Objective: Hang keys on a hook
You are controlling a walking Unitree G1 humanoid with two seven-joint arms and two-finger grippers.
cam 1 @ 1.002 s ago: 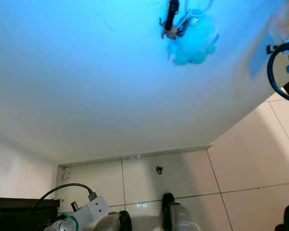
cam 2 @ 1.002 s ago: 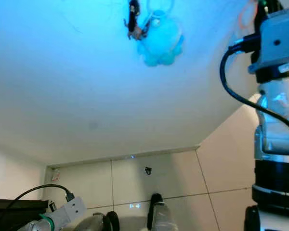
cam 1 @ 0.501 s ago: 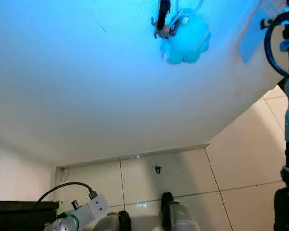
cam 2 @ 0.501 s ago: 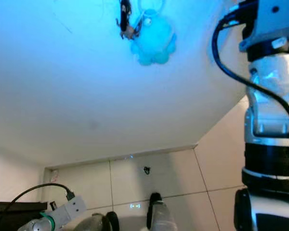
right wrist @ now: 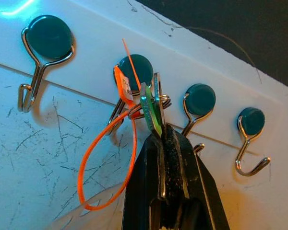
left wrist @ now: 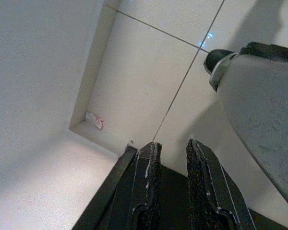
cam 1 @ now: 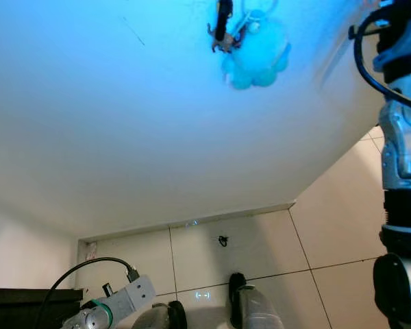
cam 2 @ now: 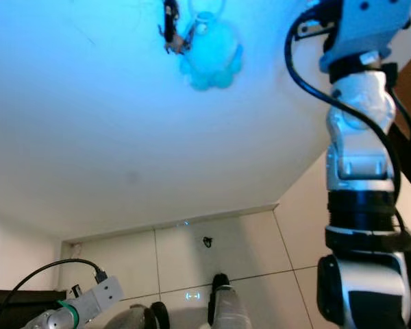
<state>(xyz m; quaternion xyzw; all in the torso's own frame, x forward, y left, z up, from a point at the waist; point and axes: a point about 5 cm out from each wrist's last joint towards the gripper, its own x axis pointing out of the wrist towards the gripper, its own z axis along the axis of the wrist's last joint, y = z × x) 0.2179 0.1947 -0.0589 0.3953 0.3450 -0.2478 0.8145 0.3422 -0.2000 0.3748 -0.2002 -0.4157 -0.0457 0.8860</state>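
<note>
My right gripper (right wrist: 162, 136) is shut on a bunch of keys (right wrist: 151, 108) with an orange loop tag (right wrist: 101, 191). It holds them right at the second teal-capped metal hook (right wrist: 134, 69) of a row on a white board. The key ring sits against that hook; whether it is over the hook I cannot tell. In the eye views my right arm (cam 2: 356, 137) reaches up along the wall. My left gripper (left wrist: 175, 167) hangs idle low over the floor, fingers close together with nothing between them.
Three more hooks (right wrist: 45, 38) (right wrist: 199, 100) (right wrist: 252, 122) flank the keys. A blue plush keychain with a black fob (cam 1: 253, 55) hangs high on the wall. Below are beige floor tiles (cam 1: 253, 247), my feet (cam 1: 250, 312) and a black furniture edge (cam 1: 27, 301).
The whole eye view has drifted a little, so the camera has moved. My right arm has come further left into view along the wall. The left arm has stayed low.
</note>
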